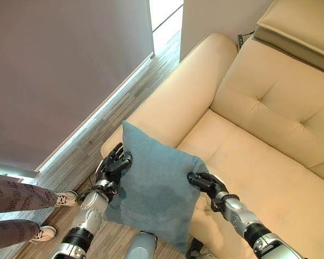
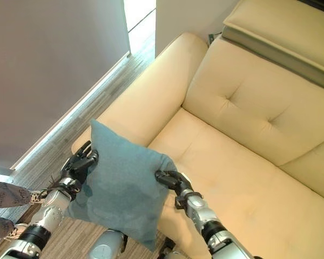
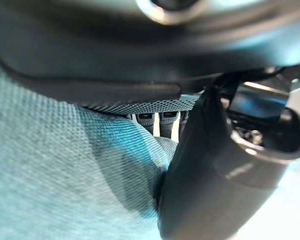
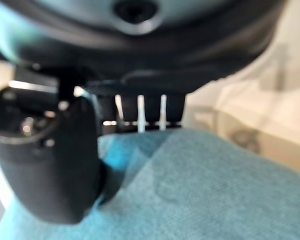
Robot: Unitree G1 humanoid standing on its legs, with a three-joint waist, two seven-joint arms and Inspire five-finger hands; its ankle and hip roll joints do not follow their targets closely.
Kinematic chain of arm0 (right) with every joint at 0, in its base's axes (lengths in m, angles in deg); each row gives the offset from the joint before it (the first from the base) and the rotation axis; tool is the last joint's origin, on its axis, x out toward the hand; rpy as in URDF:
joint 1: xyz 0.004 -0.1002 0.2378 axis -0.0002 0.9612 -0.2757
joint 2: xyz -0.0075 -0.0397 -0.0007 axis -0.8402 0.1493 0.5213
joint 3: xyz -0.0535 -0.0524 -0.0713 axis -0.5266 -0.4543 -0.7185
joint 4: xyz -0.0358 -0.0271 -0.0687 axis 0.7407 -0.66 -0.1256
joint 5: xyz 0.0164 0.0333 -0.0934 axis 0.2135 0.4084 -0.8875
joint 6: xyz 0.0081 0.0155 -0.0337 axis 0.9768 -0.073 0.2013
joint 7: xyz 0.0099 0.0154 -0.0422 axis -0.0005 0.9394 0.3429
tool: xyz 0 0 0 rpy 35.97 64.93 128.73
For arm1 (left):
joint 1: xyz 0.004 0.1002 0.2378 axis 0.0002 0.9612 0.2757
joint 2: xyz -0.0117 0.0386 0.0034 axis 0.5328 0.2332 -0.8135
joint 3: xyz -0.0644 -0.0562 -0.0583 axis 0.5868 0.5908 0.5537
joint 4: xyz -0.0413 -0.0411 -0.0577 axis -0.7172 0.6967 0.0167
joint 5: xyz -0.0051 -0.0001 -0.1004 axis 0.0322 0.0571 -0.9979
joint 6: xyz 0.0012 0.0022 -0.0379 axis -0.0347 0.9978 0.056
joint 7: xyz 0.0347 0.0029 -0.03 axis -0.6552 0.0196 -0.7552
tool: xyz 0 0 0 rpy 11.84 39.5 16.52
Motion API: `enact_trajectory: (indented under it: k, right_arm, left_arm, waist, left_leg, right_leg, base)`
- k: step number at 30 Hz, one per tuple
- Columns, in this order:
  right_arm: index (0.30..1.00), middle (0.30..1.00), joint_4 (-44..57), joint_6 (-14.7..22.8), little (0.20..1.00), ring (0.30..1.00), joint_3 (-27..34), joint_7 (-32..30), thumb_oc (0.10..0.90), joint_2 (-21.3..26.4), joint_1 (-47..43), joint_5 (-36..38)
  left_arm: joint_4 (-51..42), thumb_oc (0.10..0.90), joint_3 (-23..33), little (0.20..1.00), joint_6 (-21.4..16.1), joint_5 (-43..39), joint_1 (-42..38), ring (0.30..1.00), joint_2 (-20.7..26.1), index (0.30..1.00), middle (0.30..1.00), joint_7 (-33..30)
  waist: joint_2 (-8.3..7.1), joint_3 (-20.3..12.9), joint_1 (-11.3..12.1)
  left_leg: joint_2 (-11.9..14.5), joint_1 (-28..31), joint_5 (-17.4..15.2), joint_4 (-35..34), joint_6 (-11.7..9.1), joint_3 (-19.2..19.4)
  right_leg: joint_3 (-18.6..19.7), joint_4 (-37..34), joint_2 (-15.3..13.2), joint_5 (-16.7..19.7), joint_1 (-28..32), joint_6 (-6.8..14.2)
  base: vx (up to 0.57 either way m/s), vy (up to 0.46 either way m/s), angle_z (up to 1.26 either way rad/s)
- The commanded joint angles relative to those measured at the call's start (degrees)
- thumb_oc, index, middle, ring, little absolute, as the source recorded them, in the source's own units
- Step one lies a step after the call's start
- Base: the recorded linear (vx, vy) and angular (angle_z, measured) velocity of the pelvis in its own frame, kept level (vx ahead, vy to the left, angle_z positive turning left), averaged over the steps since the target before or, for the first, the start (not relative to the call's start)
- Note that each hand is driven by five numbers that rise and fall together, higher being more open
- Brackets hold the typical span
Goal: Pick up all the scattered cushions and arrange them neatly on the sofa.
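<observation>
Held nearest, the teal cushion (image 1: 151,189) hangs over the sofa's (image 1: 270,178) front left corner, by the armrest (image 1: 178,97). Left hand (image 1: 112,164) is still open at its left edge, right hand (image 1: 205,183) pinches its right edge. Keep both hands level, carry it over the seat, and set it upright against the backrest (image 1: 275,102).

One teal cushion (image 1: 154,189), one cream sofa (image 1: 270,162), two robot hands, one person (image 1: 16,208)

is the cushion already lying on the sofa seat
No, the cushion hangs off the sofa's front corner, pinched by the right hand, with the left hand still open at its edge.
</observation>
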Motion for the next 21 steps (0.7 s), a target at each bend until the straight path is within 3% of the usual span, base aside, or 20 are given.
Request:
enact_trajectory:
  k: [1, 8, 12, 15, 21]
  right_arm:
    - [0.3, 0.3, 6.14, 2.26, 0.3, 0.3, -4.51, 8.94, 0.4, -10.18, -0.92, -2.89]
    - [0.3, 0.3, 5.91, 2.08, 0.3, 0.3, -4.03, 9.45, 0.4, -10.61, -1.21, -2.58]
    - [0.3, 0.3, 6.65, 1.96, 0.3, 0.3, -3.95, 9.93, 0.4, -9.58, -0.61, -4.05]
    - [0.3, 0.3, 7.69, 2.22, 0.3, 0.3, -5.11, 9.99, 0.4, -8.62, -1.33, -6.05]
    - [0.3, 0.3, 8.31, 1.94, 0.3, 0.3, -7.39, 8.27, 0.4, -7.86, -5.51, -8.26]
  left_arm:
    - [-8.14, 0.8, -3.44, 0.9, -2.04, -3.46, -7.18, 0.9, -6.36, 0.9, 0.9, 11.53]
    - [-11.17, 0.8, -3.27, 0.9, -0.35, -6.31, -4.27, 0.9, -5.55, 0.9, 0.9, 15.45]
    - [-13.5, 0.8, -5.75, 0.9, 0.14, -2.77, -2.99, 0.9, -3.14, 0.9, 0.9, 17.54]
    - [-13.62, 0.8, -10.84, 0.9, -0.1, 5.47, -4.54, 0.9, 1.61, 0.9, 0.9, 17.7]
    - [-3.88, 0.8, -21.56, 0.9, -0.9, 31.79, -12.62, 0.9, 8.39, 0.9, 0.9, 11.54]
  waist:
    - [-1.38, -3.69, -0.88]
    - [-1.11, -3.78, -0.74]
    - [-0.33, -3.81, -1.01]
    - [0.44, -3.71, -1.88]
    - [1.04, -3.2, -3.52]
  left_leg:
    - [-0.98, 1.85, -8.68, -0.06, 0.75, 0.75]
    - [-1.01, 1.78, -8.68, -0.06, 0.81, 1.3]
    - [-1.11, 2.11, -8.72, -0.06, 0.89, 1.59]
    - [-1.14, 1.95, -8.62, -0.06, 0.98, 1.84]
    - [-1.19, 1.74, -8.45, -0.06, 1.04, 2.57]
  right_leg:
    - [2.33, 1.58, -6.58, 0.14, -1.7, 2.96]
    - [3.22, 1.95, -6.62, 0.11, -2.31, 2.91]
    - [3.34, 2.02, -6.77, 0.14, -2.06, 2.86]
    - [3.26, 2.05, -6.92, 0.4, -2.26, 2.98]
    - [3.34, 2.1, -7.1, 0.79, -2.75, 3.13]
  base:
    - [0.0, 0.0, 0.0]
    - [0.0, 0.005, -0.04]
    - [0.0, 0.028, -0.1]
    - [-0.01, 0.026, 0.0]
    - [-0.01, 0.033, -0.02]
